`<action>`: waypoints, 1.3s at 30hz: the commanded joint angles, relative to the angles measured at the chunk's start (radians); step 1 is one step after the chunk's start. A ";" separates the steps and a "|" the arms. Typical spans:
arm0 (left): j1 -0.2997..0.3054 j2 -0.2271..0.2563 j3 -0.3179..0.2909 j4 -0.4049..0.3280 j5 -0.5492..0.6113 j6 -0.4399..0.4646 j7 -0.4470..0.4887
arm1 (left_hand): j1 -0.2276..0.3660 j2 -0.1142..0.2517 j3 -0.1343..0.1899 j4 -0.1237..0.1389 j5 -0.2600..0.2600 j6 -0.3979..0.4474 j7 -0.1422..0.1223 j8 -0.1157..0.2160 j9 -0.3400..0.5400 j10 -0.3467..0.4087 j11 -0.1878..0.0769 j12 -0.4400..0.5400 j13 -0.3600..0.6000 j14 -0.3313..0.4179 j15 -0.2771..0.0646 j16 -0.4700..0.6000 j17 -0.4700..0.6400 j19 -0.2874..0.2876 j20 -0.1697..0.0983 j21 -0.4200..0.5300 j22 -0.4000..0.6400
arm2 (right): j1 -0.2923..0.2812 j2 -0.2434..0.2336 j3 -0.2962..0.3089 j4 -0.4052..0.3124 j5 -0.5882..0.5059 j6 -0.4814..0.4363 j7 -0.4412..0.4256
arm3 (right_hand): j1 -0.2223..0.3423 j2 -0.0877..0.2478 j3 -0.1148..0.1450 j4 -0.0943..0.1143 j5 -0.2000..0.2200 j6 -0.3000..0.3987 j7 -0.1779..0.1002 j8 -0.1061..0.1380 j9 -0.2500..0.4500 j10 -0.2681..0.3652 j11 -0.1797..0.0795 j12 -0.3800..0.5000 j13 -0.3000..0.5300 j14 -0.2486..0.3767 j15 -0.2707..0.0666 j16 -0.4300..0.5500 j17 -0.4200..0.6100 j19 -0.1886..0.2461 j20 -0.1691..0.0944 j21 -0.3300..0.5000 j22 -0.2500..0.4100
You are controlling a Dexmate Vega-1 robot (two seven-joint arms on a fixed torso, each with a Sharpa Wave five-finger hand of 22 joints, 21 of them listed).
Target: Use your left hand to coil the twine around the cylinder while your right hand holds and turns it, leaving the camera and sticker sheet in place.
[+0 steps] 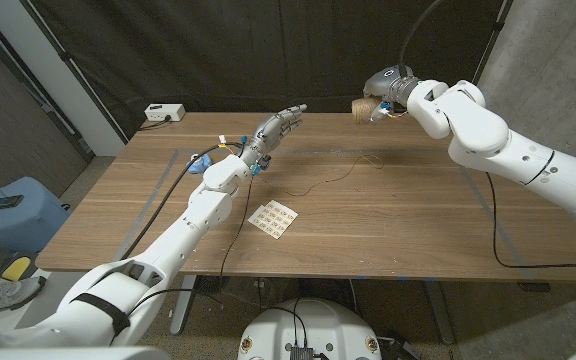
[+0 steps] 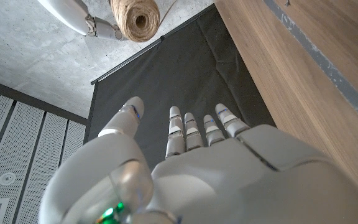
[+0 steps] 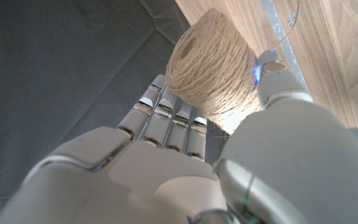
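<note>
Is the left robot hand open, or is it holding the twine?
Open. The left robot hand has straight, spread fingers with nothing between them. The right robot hand holds the twine spool above the table.

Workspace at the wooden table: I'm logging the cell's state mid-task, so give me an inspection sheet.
Surface: wooden table, blue tape lines on it.
Job's things: twine spool held up by the right hand; a loose strand trails across the table; sticker sheet lies flat.
Clutter: small blue object beside the left arm; I cannot tell what it is.
Hands: left hand raised, fingers straight, holding nothing.
Cables: black cable on the table's right side.
Surroundings: dark curtain behind; white box on the table's far left corner.
</note>
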 commanded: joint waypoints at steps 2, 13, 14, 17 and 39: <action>-0.017 -0.007 0.010 0.026 0.000 -0.007 -0.007 | 0.016 -0.001 0.007 -0.002 0.006 -0.005 -0.004 0.004 0.000 0.001 -0.001 -0.003 0.002 0.004 0.007 0.001 0.003 0.005 0.005 -0.004 -0.001 | -0.006 0.007 0.019 -0.018 0.097 -0.018 -0.055 | 0.057 0.059 -0.001 0.007 -0.003 0.014 0.001 0.008 0.005 0.068 -0.052 0.009 0.004 0.015 -0.122 0.010 0.010 0.012 -0.002 0.009 0.002; -0.020 -0.004 0.012 0.031 0.002 -0.006 -0.006 | 0.037 -0.006 0.009 -0.001 0.007 -0.004 -0.004 0.006 0.000 -0.001 -0.002 -0.004 0.002 0.004 0.007 0.000 0.003 0.005 0.005 -0.004 -0.001 | -0.008 0.003 0.024 -0.034 0.144 -0.027 -0.093 | 0.064 0.056 0.002 0.007 -0.003 0.015 0.011 0.006 0.006 0.075 -0.051 0.006 -0.006 0.044 -0.123 0.014 0.011 0.023 -0.007 0.011 0.002; -0.021 -0.003 0.013 0.031 0.004 -0.005 -0.005 | 0.038 -0.006 0.009 -0.001 0.007 -0.005 -0.005 0.006 0.000 -0.001 -0.003 -0.004 0.002 0.004 0.006 0.000 0.003 0.005 0.005 -0.004 -0.001 | -0.008 0.004 0.022 -0.036 0.142 -0.031 -0.095 | 0.066 0.056 0.002 0.006 -0.003 0.015 0.010 0.006 0.006 0.077 -0.051 0.006 -0.006 0.045 -0.123 0.015 0.011 0.023 -0.006 0.011 0.002; -0.023 -0.001 0.016 0.032 0.009 -0.005 -0.003 | 0.044 -0.008 0.010 -0.001 0.007 -0.006 -0.005 0.006 0.000 0.000 -0.001 -0.003 0.002 0.004 0.005 0.000 0.003 0.006 0.004 -0.004 -0.001 | -0.008 0.005 0.026 -0.041 0.154 -0.038 -0.105 | 0.068 0.056 0.000 0.006 -0.004 0.013 0.010 0.005 0.006 0.075 -0.046 0.005 -0.007 0.046 -0.123 0.017 0.014 0.023 -0.007 0.011 0.002; -0.040 0.013 0.043 0.031 0.036 -0.001 0.007 | 0.106 -0.045 0.010 -0.005 0.000 -0.014 -0.008 0.009 0.000 0.002 -0.005 -0.002 0.003 0.007 0.006 0.001 0.004 0.012 0.011 -0.005 -0.002 | -0.004 0.016 0.043 -0.053 0.240 -0.045 -0.174 | 0.077 0.062 -0.010 0.011 -0.008 0.020 0.018 0.003 0.009 0.080 -0.044 0.007 -0.009 0.054 -0.124 0.027 0.034 0.026 -0.008 0.009 0.002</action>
